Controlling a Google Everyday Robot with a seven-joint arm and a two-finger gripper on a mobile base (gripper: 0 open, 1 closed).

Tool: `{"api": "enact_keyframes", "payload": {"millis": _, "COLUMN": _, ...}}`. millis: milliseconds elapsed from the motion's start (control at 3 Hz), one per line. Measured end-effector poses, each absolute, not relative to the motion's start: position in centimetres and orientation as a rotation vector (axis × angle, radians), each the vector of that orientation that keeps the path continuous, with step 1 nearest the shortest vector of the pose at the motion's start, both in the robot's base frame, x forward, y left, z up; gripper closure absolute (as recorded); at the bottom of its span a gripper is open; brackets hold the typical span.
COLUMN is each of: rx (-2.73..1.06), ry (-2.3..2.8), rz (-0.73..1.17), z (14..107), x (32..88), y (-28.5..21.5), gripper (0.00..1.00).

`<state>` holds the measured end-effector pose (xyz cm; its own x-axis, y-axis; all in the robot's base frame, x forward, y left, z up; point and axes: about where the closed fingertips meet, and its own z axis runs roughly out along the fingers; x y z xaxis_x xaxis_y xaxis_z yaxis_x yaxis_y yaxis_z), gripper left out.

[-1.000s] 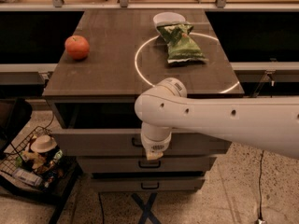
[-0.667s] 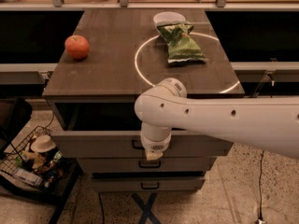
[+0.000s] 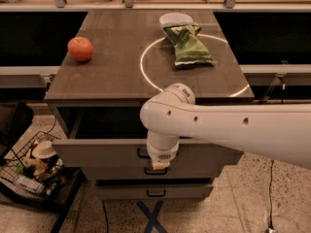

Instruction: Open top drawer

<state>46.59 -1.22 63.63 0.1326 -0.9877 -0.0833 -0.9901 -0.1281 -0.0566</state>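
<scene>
I see the top drawer (image 3: 97, 152) standing well out from the cabinet (image 3: 107, 81), its flat grey front forward of the two lower drawers (image 3: 116, 173) and a dark gap open behind it. Its black bar handle (image 3: 142, 154) shows only at the left end; the rest is hidden by the arm (image 3: 228, 129), a smooth white rounded shell coming in from the right. The gripper (image 3: 159, 163) hangs downward from the arm's elbow-like bend, right in front of the drawer's centre, its tip at the front's lower edge. It is shut, but I cannot tell whether it is clamped on the handle.

On the cabinet's dark planked wooden top lie a round red apple (image 3: 80, 49) at the left, a crinkled green bag (image 3: 188, 45) and a shallow white bowl (image 3: 176, 19) touching the bag's far end. A thin white ring (image 3: 144, 71) is drawn on the top, around the bag. A black wire basket (image 3: 29, 176) of clutter sits on the floor, left.
</scene>
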Motion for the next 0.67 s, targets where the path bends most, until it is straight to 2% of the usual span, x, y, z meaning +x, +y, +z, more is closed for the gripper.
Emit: {"api": "enact_keyframes", "payload": {"millis": 667, "rx": -2.253, "ry": 2.023, "rz": -0.009, "z": 65.01, "x": 44.31, "y": -1.74, "gripper": 1.0}}
